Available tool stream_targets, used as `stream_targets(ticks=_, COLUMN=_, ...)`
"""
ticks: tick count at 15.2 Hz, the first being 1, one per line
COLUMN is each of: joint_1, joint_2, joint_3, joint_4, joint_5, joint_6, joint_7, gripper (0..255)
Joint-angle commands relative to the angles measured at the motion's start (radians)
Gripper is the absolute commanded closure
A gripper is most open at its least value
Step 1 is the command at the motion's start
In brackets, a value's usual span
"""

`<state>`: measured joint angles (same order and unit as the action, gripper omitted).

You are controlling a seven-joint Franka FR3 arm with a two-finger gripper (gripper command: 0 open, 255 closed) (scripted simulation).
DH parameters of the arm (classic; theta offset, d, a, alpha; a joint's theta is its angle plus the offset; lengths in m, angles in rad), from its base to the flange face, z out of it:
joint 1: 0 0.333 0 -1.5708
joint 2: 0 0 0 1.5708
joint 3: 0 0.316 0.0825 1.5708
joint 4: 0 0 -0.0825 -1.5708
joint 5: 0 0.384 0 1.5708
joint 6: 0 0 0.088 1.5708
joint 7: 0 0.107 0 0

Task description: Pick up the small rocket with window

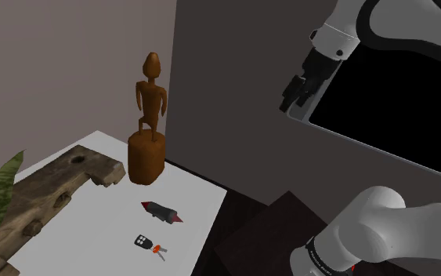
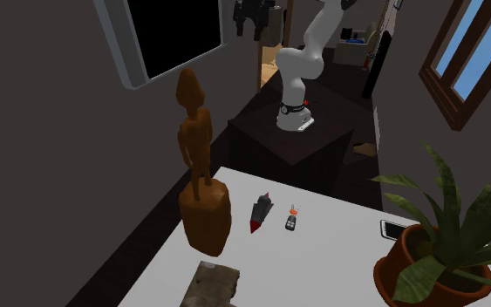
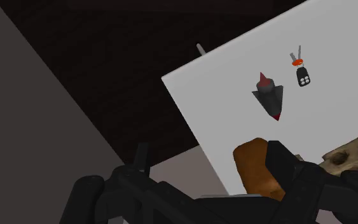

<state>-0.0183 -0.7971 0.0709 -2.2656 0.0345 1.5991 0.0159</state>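
Lying rocket (image 1: 162, 212): flat on surface (image 1: 195, 204), near the edge facing the stand (image 2: 296, 144), between statue (image 1: 148, 118) and keys (image 1: 146, 245).
Jaws: spread, high, well apart from it.
Risk: tapered body may slip; keys close, could be pinched.

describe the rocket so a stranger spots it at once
Start at the tall brown carved figure on the white table. Between its base and a black key fob lies the rocket. It is the dark, pointed one with red at both ends.
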Motion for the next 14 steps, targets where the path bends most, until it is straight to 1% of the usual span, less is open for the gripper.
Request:
stream_targets(ticks=1, joint_1=0.0, joint_2=0.0, joint_3=0.0, joint_4=0.0, joint_5=0.0, joint_6=0.0, joint_7=0.0, gripper=0)
stream_targets(ticks=8, joint_1=0.03, joint_2=0.13, joint_3=0.063, joint_4=-0.092, joint_5=0.035, joint_6=0.19, joint_7=0.026, gripper=0)
stream_targets(ticks=14, joint_1=0.053, joint_2=0.284, joint_3=0.12, joint_4=-0.127, joint_5=0.054, joint_6=0.353, joint_7=0.049, gripper=0)
